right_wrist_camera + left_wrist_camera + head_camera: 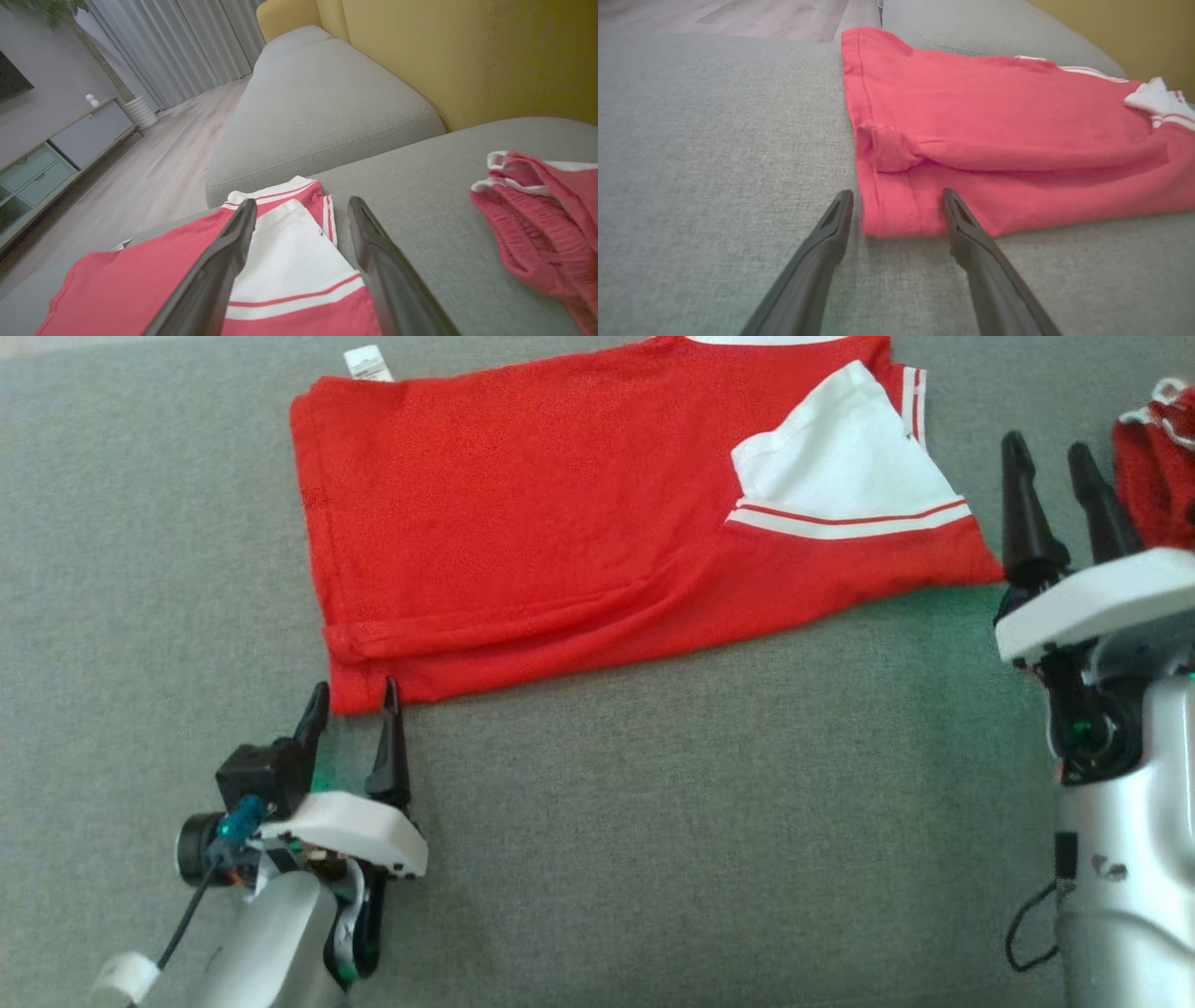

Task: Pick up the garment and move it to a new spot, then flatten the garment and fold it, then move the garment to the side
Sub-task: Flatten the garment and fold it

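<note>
The shirt's [560, 523] near left corner lay between the released left jaws; the released right jaws stood beside its right edge.

red garments: 2 (folded red garment [560, 523] on the sofa [653, 803], crumpled red garment [1158, 457] toward its right side) | pincers: 2 (left pincer [355, 687], right pincer [1047, 442]) | white tag [368, 362]: 1

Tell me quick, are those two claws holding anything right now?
Left gripper: open, holding nothing, fingers either side of the red garment's near corner.
Right gripper: open, holding nothing, near the garment's other end.
</note>
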Motion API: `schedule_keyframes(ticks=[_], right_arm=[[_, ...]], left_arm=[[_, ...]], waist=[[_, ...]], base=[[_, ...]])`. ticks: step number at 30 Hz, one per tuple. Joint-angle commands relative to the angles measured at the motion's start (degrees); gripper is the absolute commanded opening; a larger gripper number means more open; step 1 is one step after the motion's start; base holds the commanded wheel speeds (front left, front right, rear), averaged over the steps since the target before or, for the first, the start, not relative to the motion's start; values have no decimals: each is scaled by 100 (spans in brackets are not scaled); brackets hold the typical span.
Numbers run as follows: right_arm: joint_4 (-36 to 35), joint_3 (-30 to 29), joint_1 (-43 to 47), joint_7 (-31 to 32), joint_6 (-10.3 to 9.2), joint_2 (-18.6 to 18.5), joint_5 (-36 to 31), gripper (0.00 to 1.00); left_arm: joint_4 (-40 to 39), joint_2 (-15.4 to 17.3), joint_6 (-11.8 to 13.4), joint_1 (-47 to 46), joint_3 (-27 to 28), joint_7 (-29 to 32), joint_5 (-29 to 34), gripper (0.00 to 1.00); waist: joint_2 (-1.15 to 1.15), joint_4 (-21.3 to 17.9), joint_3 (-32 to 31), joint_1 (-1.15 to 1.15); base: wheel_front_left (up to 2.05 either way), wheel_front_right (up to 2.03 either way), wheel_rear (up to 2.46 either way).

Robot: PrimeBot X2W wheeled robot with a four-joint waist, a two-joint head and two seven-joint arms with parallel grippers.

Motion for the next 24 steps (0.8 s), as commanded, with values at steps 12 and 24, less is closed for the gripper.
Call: schedule_keyframes(ticks=[12, 24], right_arm=[[-47, 20, 379, 58, -4, 85, 39, 100], [1464, -526, -596, 129, -4, 86, -786, 100]], left_arm=[[844, 104, 212, -575, 4, 453, 84, 42], [761, 8, 81, -507, -101, 447, -35, 0]], waist=[[0, -157, 146, 1], [0, 156, 298, 1]], base=[[0, 0, 0], [0, 0, 0]])
